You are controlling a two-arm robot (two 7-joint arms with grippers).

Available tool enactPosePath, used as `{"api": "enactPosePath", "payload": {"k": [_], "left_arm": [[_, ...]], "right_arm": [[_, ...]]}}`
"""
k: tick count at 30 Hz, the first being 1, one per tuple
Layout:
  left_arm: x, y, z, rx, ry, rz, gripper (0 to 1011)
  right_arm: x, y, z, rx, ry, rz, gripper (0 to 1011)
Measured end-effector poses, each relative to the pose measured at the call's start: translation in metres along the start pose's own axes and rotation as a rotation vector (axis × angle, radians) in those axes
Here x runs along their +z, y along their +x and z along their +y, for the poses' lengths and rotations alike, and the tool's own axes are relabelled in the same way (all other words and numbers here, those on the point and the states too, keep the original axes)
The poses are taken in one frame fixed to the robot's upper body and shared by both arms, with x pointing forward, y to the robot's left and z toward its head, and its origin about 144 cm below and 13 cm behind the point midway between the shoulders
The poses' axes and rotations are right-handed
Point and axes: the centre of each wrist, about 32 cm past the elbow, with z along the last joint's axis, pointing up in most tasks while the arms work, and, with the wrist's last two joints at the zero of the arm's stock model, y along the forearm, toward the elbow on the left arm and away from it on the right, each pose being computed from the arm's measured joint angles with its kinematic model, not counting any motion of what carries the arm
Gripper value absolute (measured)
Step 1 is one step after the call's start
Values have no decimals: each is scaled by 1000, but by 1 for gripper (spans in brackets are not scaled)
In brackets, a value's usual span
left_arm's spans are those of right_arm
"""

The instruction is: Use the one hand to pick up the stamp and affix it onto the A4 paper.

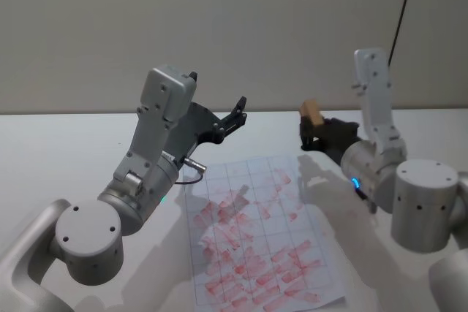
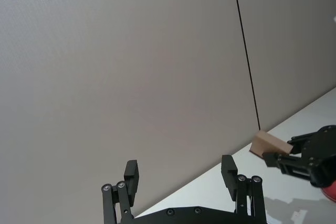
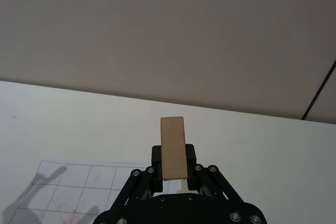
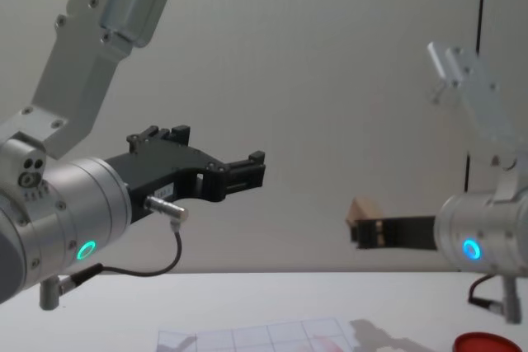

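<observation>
Head view: the table (image 1: 58, 137) carried the A4 paper (image 1: 256, 239), crowded with red marks. The left gripper (image 1: 239, 111) hung above its far-left corner, fingers spread. The right gripper (image 1: 311, 134), beyond the far-right corner, pinched the stamp (image 1: 313, 113) aloft. Best judged: carry it over a blank square, lower it flat, press squarely.

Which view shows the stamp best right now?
Right wrist view: the stamp shows its broad face, clamped in the right gripper. Head, chest and left wrist views show it small, at an angle.
</observation>
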Motion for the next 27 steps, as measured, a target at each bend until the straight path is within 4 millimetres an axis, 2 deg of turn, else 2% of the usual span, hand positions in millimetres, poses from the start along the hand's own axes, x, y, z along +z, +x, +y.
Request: {"api": "enactPosePath", "payload": {"k": [6,13,27], "left_arm": [[0,0,0,0,0,0,1001],[0,0,0,0,0,0,1001],[0,0,0,0,0,0,1001]], "right_arm": [[6,8,-8,-56,1,0,233],[3,19,-15,-107,-26,1,233],[-18,40,-27,-190,-127,8,233]]}}
